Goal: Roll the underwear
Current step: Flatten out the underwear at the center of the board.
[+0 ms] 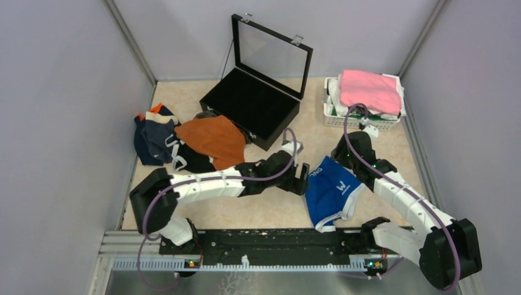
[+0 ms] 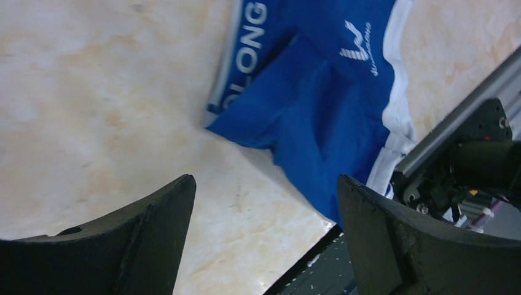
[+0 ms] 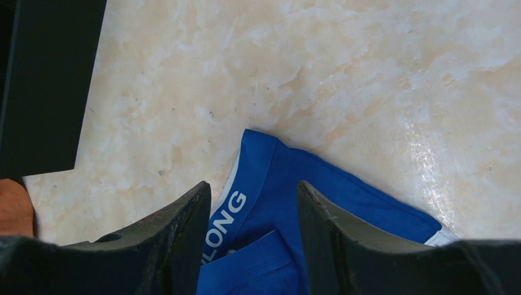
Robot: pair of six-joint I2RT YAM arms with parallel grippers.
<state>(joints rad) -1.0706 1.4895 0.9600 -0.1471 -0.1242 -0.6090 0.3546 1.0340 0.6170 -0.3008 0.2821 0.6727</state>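
Lying rumpled toward the table's [image 1: 258,212] 4 o'clock, the royal blue briefs [image 1: 332,190] sit between both arms. At their 9 o'clock the left gripper [image 1: 301,178] hangs with fingers spread, empty. Over their 12 o'clock waistband edge the right gripper [image 3: 253,187] hovers, fingers apart, holding nothing. A pile of other underwear [image 1: 184,141] rests at the table's 9 o'clock.
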